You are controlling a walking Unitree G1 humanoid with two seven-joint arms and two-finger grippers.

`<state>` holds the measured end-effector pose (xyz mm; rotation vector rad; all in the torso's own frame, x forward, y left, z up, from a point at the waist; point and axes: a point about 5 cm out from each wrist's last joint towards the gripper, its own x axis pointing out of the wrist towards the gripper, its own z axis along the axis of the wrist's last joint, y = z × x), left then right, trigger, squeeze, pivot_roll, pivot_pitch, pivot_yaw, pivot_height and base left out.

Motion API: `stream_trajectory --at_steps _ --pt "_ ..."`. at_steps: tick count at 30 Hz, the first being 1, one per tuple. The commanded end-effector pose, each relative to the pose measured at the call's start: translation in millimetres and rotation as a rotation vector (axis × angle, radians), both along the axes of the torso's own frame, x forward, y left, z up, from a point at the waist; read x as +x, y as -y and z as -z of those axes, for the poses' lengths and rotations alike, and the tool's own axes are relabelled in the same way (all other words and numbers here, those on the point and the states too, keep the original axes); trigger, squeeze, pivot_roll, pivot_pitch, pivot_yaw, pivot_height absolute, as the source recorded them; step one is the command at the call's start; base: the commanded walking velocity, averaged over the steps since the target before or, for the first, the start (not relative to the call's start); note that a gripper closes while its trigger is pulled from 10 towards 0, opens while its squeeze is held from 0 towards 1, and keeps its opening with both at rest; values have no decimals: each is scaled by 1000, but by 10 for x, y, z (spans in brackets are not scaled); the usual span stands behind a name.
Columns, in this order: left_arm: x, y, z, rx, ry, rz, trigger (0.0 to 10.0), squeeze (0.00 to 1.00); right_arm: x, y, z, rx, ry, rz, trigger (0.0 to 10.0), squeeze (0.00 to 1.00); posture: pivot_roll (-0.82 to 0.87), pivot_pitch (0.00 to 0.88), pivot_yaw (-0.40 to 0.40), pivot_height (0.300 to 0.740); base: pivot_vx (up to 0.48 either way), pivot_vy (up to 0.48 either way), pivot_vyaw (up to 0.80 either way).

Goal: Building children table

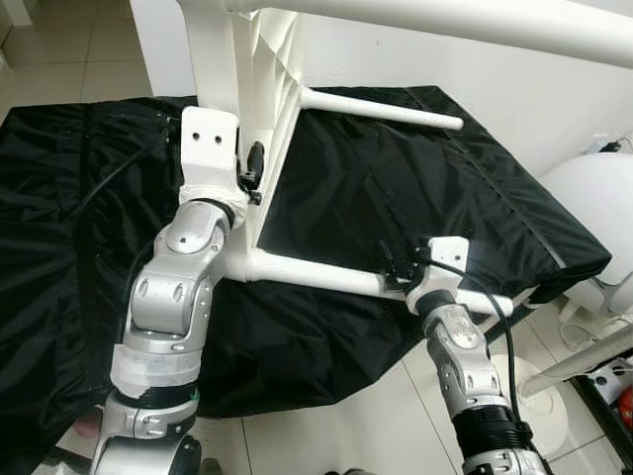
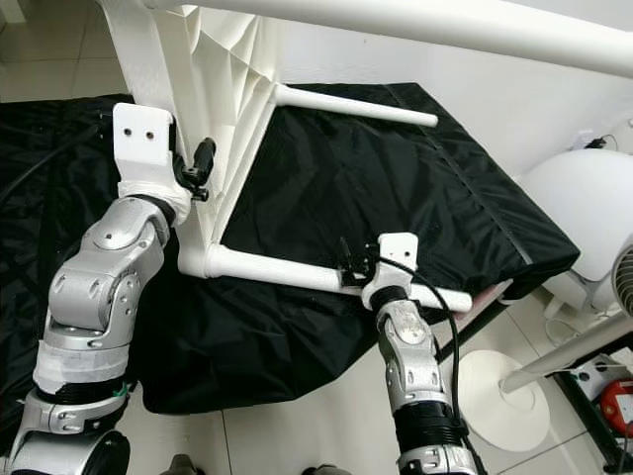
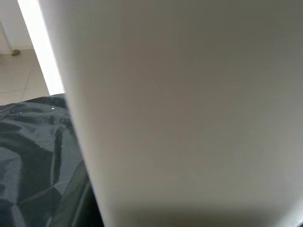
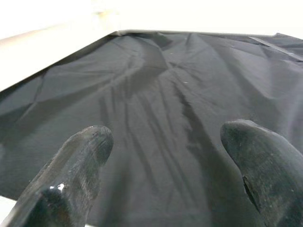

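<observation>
Left eye view: the white children's table (image 1: pixel 259 89) lies tipped on its side on a black cover (image 1: pixel 396 188) spread over a raised surface, its legs pointing out level. The left gripper (image 1: pixel 253 170) is at the table's upright edge; whether it clamps cannot be told. The right gripper (image 1: pixel 398 267) sits against the near leg (image 1: pixel 316 274). Judged step: steadying or turning the assembled frame. The next move calls for a secure purchase on both sides before lifting.

Right eye view: same arrangement (a white fan (image 2: pixel 584 213) stands to the right). A far leg (image 2: pixel 356 105) projects over the cover. No brand, label or writing is legible.

Left wrist view: a white table surface (image 3: pixel 189 113) sits very close to the lens, with the cover beside it. The fingers are not visible.

Right wrist view: two black fingertips (image 4: pixel 85 156) stand wide apart over the cover, holding nothing; the white leg (image 4: pixel 42 52) lies just beyond.
</observation>
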<state>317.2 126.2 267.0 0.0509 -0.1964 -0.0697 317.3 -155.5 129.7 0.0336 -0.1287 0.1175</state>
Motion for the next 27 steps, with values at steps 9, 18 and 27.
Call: stream_trajectory --at_steps 9,18,27 --pt "-137 -593 -209 28 119 -421 0 0 -1 154 44 -2 -26 41 10000 0 52 64 -54 740 0 0 0" --pt "-391 -765 -254 86 159 -535 0 0 40 207 31 -26 -31 36 10000 0 78 81 -82 740 0 0 0" --pt "-827 -760 -149 109 175 -662 0 0 167 214 -16 -61 -40 -9 10000 0 126 104 -139 740 0 0 0"
